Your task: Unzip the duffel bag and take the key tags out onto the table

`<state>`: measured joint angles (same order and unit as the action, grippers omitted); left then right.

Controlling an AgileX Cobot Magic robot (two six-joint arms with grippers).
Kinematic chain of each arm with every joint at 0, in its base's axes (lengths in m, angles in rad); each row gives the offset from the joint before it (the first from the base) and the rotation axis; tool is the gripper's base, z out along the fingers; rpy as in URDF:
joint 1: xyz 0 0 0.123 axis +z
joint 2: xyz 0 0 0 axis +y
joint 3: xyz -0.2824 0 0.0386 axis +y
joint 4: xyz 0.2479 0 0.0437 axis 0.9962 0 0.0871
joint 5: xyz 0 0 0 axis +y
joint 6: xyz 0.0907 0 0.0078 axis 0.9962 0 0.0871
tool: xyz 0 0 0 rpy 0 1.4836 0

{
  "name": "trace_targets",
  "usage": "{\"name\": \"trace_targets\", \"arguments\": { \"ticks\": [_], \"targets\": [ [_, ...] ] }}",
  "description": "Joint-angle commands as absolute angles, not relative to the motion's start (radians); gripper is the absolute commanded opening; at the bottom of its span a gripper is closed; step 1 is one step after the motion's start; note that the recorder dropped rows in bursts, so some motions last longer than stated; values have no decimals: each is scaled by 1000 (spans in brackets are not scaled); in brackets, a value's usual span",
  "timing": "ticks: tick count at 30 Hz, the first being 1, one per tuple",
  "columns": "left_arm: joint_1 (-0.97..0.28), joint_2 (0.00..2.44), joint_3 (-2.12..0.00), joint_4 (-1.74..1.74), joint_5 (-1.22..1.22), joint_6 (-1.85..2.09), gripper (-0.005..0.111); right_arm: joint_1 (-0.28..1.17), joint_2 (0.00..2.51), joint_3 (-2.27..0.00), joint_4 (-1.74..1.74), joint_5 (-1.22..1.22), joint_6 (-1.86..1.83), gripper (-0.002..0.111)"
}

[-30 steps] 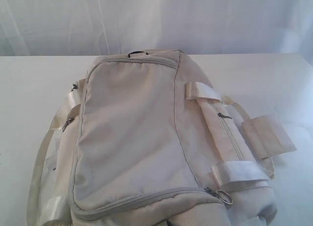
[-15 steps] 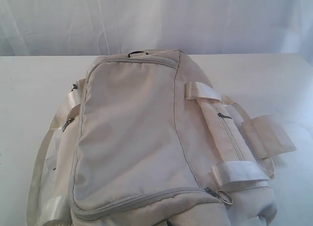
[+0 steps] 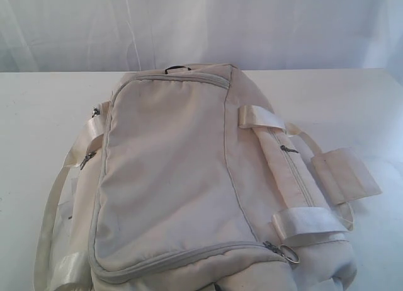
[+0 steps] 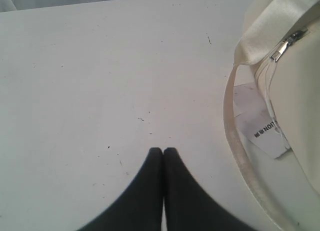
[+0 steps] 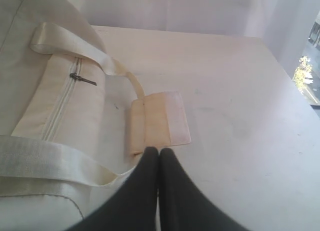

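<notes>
The only writing I can spot is a short line of dark print on a small white label (image 4: 257,122). It lies flat on the table (image 4: 100,91) against the side of the duffel bag (image 4: 300,91), inside the loop of a strap (image 4: 234,141). Letters like "NOI" show; the rest is too small to read.

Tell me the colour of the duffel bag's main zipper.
Light grey zipper, clearest in the exterior view.
</notes>
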<state>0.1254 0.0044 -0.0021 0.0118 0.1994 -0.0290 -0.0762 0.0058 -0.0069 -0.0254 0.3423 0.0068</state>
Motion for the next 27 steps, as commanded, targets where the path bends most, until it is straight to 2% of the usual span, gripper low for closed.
{"name": "trace_targets", "arguments": {
  "ticks": [1, 10, 27],
  "targets": [
    [127, 0, 0, 9, 195, 7, 0, -76, 0, 0, -46, 287, -6, 0],
    [127, 0, 0, 9, 88, 163, 0, -88, 0, 0, -46, 199, 0, 0],
    [127, 0, 0, 9, -170, 100, 0, -88, 0, 0, -35, -98, 0, 0]
  ]
}}
